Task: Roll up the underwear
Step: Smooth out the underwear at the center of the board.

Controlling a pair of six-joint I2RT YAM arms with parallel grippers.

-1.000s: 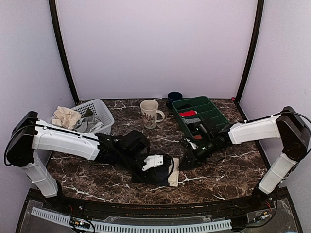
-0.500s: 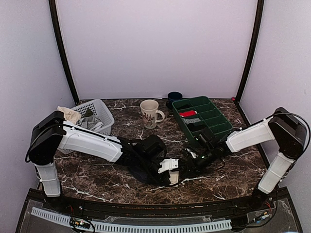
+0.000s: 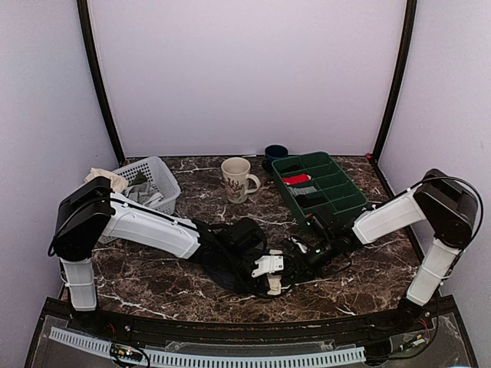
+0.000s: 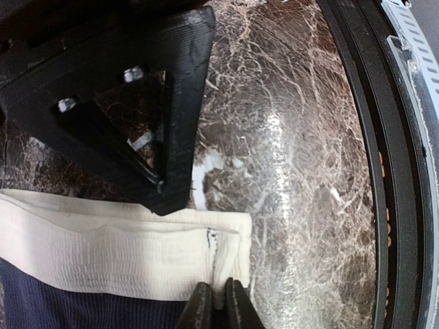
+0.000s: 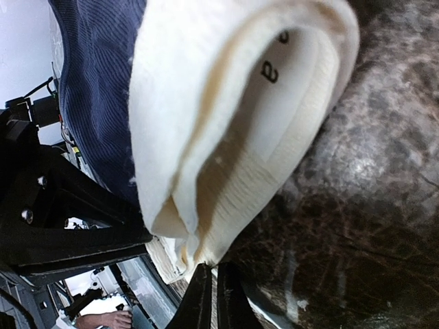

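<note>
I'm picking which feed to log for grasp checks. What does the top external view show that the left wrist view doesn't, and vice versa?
Only top external: the mug, basket and green tray. Only left wrist: the left gripper closed on the underwear at its waistband corner, ribbed weave visible. Both: the underwear on the marble table.

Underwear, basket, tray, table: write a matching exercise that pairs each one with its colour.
1. underwear
2. basket
3. tray
4. table

a. green
b. dark brown marble
c. navy with a cream waistband
d. white

Pairs: 1-c, 2-d, 3-a, 4-b
</note>
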